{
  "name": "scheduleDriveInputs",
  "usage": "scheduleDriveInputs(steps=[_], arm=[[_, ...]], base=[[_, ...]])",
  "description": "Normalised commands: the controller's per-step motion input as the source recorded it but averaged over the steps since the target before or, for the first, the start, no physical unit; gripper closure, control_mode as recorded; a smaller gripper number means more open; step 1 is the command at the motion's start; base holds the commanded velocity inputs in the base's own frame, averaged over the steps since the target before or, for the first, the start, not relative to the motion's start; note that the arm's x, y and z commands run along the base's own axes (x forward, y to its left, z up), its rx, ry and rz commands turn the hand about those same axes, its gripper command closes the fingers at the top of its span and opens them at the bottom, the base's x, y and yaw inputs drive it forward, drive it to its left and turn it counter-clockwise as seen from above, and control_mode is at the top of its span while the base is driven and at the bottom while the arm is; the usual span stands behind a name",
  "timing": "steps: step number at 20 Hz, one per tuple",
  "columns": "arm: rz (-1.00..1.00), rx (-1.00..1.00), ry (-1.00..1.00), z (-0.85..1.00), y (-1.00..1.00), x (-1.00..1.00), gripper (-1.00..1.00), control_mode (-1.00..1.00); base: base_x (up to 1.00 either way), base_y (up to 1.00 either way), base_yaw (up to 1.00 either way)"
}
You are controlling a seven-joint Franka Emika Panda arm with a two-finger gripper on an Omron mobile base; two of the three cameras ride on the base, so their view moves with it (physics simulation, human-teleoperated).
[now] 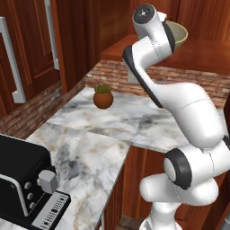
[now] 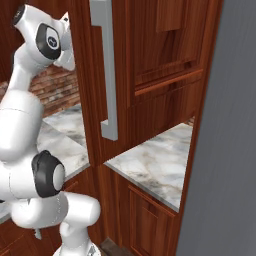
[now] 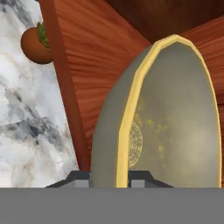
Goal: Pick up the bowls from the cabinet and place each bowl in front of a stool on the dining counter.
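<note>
Hand view: bowl (image 3: 175,118) on edge, rim (image 3: 131,109) gripped.

Light is even and soft, as if from overhead, with no single lamp to pick out. The marble table (image 1: 90,152) reads bright and matte, no glare. The plant pot (image 1: 103,97) throws only a faint shadow toward 6 o'clock. The cabinet (image 1: 85,31) interior goes dim toward 12 o'clock. The white arm (image 1: 193,112) shades smoothly. The close-up grey-olive bowl (image 3: 175,131) looks slightly coarse and pixelated; edges elsewhere stay sharp and undistorted.
</note>
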Motion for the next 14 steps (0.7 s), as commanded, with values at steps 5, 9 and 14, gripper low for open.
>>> scheduleDriveInputs(steps=[5,9,14], arm=[[-0.01,0.0,0.0,0.0,0.06,-1.0,1.0,-1.0],[-0.04,0.0,0.06,0.0,0.31,-1.0,1.0,-1.0],[-0.02,0.0,0.11,-0.01,0.25,-1.0,1.0,-1.0]], base=[[0.0,0.0,0.0],[0.0,0.0,0.0],[0.0,0.0,0.0]])
